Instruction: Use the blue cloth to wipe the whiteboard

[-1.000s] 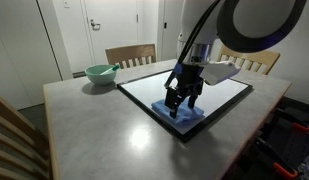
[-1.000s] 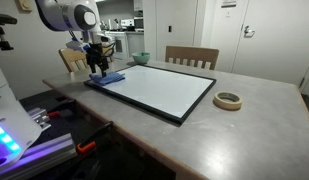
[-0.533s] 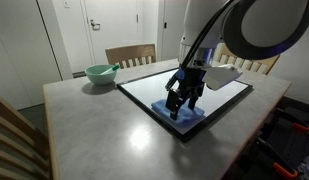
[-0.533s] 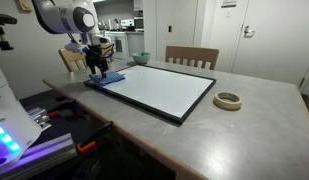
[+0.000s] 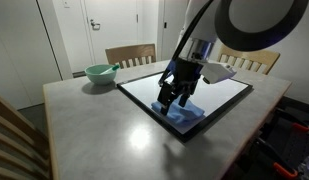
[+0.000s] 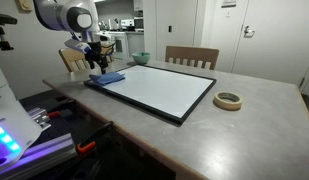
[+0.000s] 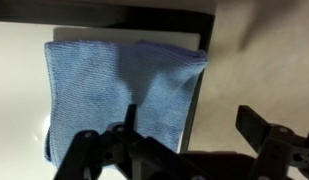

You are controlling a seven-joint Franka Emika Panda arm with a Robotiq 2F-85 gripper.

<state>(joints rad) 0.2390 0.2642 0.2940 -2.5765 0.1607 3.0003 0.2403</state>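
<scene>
Hovering | gripper [image 5: 171,101] spread wide, empty | blue cloth [image 7: 119,85] directly below it, on whiteboard [image 5: 144,90] corner | soft, light, limp — likely bunches; pinch 1 fold mid-cloth

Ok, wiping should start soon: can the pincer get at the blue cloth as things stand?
Probably yes. The pincer hangs open just above the blue cloth, which lies spread on a corner of the whiteboard, and nothing sits between them.
</scene>
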